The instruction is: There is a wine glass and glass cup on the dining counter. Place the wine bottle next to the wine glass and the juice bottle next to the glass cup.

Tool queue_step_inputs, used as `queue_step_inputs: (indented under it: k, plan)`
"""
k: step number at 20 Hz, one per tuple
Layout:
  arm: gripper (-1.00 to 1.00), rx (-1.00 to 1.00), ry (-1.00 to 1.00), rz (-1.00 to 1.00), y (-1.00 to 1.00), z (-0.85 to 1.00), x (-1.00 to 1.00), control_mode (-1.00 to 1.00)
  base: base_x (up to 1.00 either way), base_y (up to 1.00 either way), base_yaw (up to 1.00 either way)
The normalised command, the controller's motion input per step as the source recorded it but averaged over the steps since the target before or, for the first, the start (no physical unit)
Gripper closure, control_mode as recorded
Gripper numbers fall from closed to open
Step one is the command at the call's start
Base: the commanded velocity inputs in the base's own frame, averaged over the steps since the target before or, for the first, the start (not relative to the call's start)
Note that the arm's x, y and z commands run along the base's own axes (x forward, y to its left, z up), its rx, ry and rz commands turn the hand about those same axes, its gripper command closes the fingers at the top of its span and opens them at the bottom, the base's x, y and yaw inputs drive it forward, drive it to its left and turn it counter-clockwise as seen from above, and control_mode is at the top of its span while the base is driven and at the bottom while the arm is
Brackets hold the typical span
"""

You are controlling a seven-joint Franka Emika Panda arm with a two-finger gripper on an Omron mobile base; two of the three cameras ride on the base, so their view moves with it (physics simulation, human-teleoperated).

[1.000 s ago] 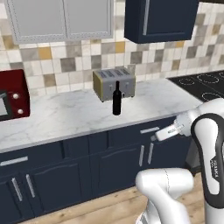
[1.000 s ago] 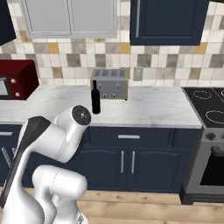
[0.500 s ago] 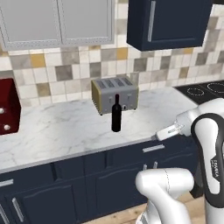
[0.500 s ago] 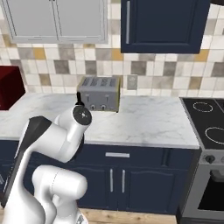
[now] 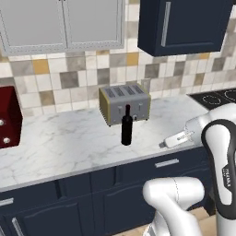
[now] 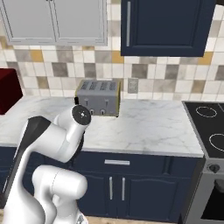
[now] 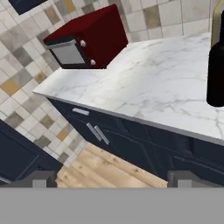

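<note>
The wine bottle [image 5: 126,129], tall and near-black, stands upright on the wall counter [image 5: 69,143] just in front of a toaster [image 5: 124,103]. In the hand view the wine bottle [image 7: 215,74] shows at the right edge. My gripper [image 5: 163,144] hovers at the counter's front edge, to the right of the bottle and apart from it. Its jaws [image 7: 113,179] are open with nothing between them. The wine glass, glass cup, juice bottle and dining counter are out of view.
A dark red microwave [image 5: 8,117] [image 7: 87,39] sits at the counter's left end. A black stovetop [image 6: 210,127] lies to the right. The toaster [image 6: 98,97] stands against the tiled wall, under the wall cabinets. Navy base cabinets run below the marble top [image 6: 148,127].
The base has driven, so the whole picture shifted: counter and toaster look closer, the microwave slid toward the left edge. The bottle has not moved on the counter. The gripper stays open.
</note>
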Motion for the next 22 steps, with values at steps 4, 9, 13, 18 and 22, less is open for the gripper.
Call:
queue_step_inputs:
  k: [4,9,13,18,22]
  plan:
    - [-1.00,0.00,0.00,0.00,0.00,0.00,0.00,1.00,0.62,-0.05,0.10]
    - [-1.00,0.00,0.00,0.00,0.00,0.00,0.00,1.00,0.39,0.00,0.10]
    - [-1.00,0.00,0.00,0.00,0.00,0.00,0.00,1.00,0.00,0.00,0.01]
    - [-1.00,0.00,0.00,0.00,0.00,0.00,0.00,1.00,0.00,0.00,0.00]
    - [-1.00,0.00,0.00,0.00,0.00,0.00,0.00,1.00,0.00,0.00,0.00]
